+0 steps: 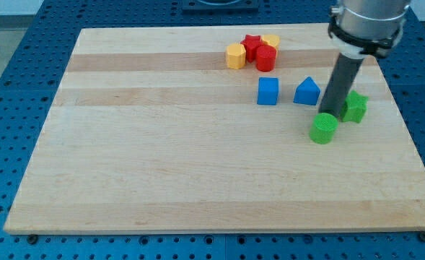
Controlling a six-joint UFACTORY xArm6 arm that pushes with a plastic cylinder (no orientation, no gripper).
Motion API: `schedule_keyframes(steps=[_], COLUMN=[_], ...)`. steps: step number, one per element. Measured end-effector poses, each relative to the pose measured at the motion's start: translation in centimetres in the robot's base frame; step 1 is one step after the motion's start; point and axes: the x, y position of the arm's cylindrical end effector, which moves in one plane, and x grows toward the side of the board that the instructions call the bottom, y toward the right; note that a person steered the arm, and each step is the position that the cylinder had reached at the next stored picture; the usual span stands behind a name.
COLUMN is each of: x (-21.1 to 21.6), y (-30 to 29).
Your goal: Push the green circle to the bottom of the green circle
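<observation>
1. Pushing looks under way: the rod's tip [328,113] stands at the top edge of the green circle [324,128], seemingly touching it, on the board's [161,159] right side.
2. No jaws exist here; the rod holds nothing and can only shove.
3. A second green block [354,107], a star, sits just right of the rod, above the circle.
4. Next, I judge, comes a steady push toward the view's bottom, kept centred so the circle does not slip aside.
5. The rod hides part of that second block; a blue cube [268,91] and blue triangle [307,91] lie left; the arm is cut off above.
</observation>
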Motion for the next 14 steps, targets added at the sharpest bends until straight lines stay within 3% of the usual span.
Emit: schedule_keyframes(steps=[2,4,10,14], x=[1.1,5.0,4.0,-4.5], y=[-5.9,-6.0,0.5,-5.8])
